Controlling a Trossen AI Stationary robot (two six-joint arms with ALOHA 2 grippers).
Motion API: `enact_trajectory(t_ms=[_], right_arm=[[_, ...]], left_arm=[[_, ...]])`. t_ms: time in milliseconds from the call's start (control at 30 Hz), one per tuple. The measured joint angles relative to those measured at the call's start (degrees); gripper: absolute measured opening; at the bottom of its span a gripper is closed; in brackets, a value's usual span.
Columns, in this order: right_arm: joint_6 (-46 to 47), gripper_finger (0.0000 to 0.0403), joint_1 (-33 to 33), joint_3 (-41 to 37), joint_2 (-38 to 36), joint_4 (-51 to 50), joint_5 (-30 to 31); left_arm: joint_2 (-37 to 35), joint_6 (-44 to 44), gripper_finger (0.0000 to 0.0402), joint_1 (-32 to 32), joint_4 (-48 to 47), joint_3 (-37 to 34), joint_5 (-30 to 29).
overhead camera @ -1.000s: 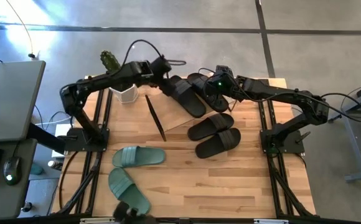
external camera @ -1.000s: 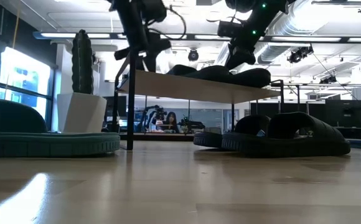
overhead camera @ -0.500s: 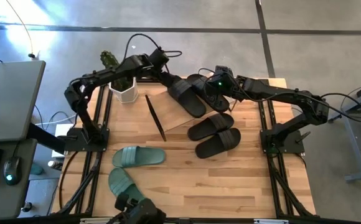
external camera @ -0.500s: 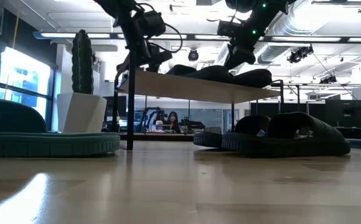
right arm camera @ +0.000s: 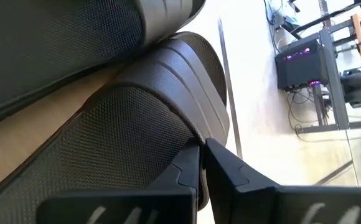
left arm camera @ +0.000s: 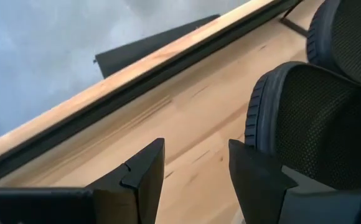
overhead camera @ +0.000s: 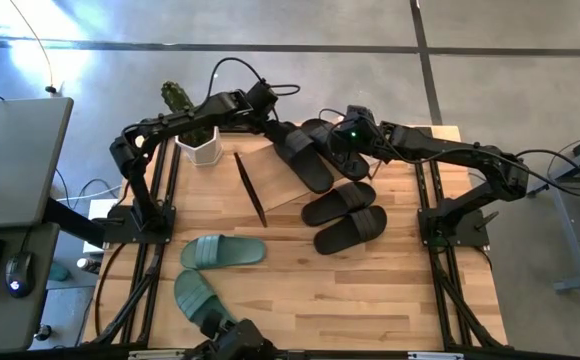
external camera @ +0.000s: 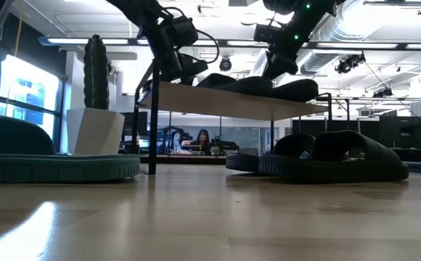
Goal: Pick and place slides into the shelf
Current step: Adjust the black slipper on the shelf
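Over the last second the left claw [overhead camera: 267,108] has lowered and shifted slightly at the shelf's far edge, about 11 o'clock on the desk, and now hangs with its fingers apart and empty just beside the toe of the nearer matte black slide [overhead camera: 300,155] lying on the light wooden shelf [overhead camera: 270,185]. I read that as a nudge or release just finished: that slide looks seated on the top board. The right claw [overhead camera: 342,148] has not moved; it stays pressed shut against the second black slide [overhead camera: 332,150] on the shelf at 12 o'clock, seemingly steadying it.

Two more matte black slides [overhead camera: 347,214] lie on the wooden desk [overhead camera: 390,290] at roughly 3 o'clock of the shelf, and two pale sage green slides [overhead camera: 220,251] wait near 7 o'clock. So four remain, by my reckoning.

The white hexagonal cactus pot [overhead camera: 201,147] stands close under the left arm, an obstacle for its return. A dark shape [overhead camera: 235,343] intrudes at the desk's 6 o'clock edge; I cannot tell what it is.
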Motion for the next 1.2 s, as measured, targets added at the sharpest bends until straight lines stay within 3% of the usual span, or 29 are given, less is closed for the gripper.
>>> enact_trajectory(t_ms=[200,400,933,1200], right_arm=[[4.26,0.0,0.1,0.02,0.0,-1.33,3.72],[9.24,0.0,2.0,0.07,0.0,-2.93,12.05],[12.48,0.0001,4.28,0.11,0.77,-6.05,11.17],[13.22,0.0031,4.28,0.11,0.7,-6.25,10.16]], left_arm=[[1.06,0.15,0.0165,-0.5,0.47,-0.04,1.72],[1.38,0.26,0.0165,-0.61,2.2,0.02,2.38],[1.38,0.28,0.0165,-0.41,5.75,0.02,2.12],[1.38,0.28,0.0165,-0.41,5.5,0.02,2.03]])
